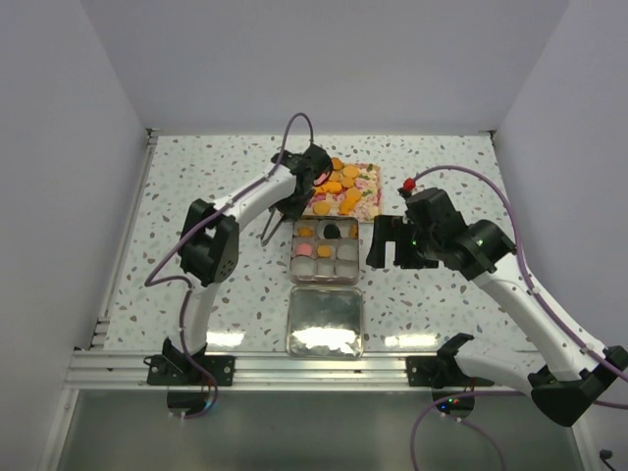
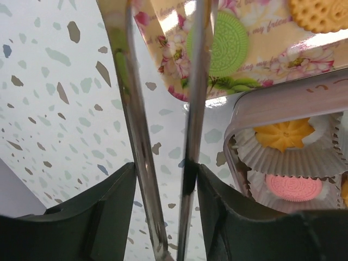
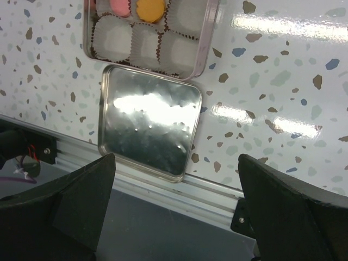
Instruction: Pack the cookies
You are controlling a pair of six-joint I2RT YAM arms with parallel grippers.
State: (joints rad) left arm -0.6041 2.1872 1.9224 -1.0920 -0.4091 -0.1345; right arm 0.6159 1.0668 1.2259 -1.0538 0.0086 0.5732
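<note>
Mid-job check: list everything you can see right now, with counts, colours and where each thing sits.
cookies on tray: many, mostly orange, at least one green; loose on the floral tray.
cookies in tin: at least five, three orange, one pink, one black; in paper cups, far and middle rows.
floral tray: one, yellow with pink flowers; beyond the tin.
tin: one, silver, nine white paper-lined compartments; mid-table.
lid: one, silver, shiny face up; between tin and near edge.
tongs: one pair, metal; tips over the table left of the tin, nothing visibly between them.
table: white, speckled.
left gripper: half open around the tongs.
right gripper: open, empty, right of the tin.
</note>
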